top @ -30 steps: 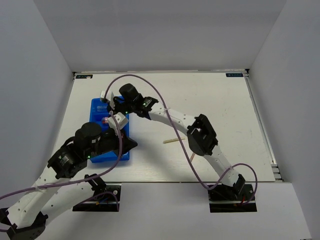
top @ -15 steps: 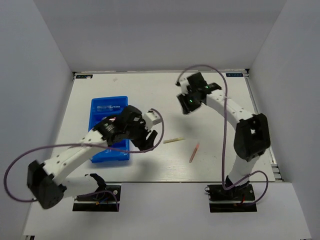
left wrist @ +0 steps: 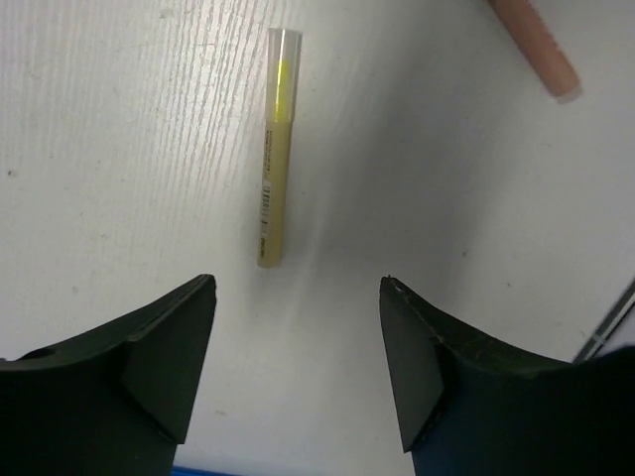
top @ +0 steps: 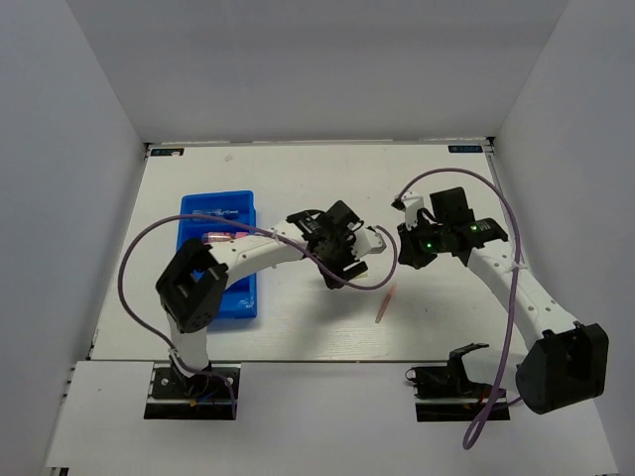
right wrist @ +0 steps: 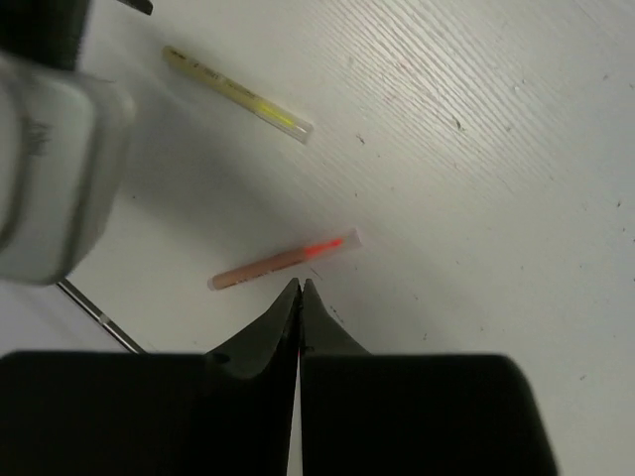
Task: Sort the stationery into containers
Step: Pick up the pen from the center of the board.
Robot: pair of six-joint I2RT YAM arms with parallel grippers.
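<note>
A yellow stick [left wrist: 275, 149] lies flat on the white table just ahead of my left gripper [left wrist: 298, 288], whose jaws stand open and empty above it. An orange-pink stick [right wrist: 283, 260] lies just beyond the tips of my right gripper [right wrist: 300, 286], which is shut on nothing. From above, the left gripper [top: 342, 268] hovers mid-table and covers the yellow stick. The right gripper [top: 407, 256] hangs to its right, with the orange-pink stick [top: 385, 303] below both. The blue tray [top: 233, 297] stands at the left, holding a pink item [top: 216, 239] and a clear pen [top: 213, 211].
The left gripper's white body [right wrist: 50, 169] fills the left of the right wrist view, close to the right gripper. The yellow stick [right wrist: 238, 95] lies under the left gripper. A purple cable [top: 382, 268] loops between the two wrists. White walls enclose the table.
My left arm swung from the tray to mid-table and opened over the yellow stick. My right arm came from the tray towards the right and kept its jaws shut.
</note>
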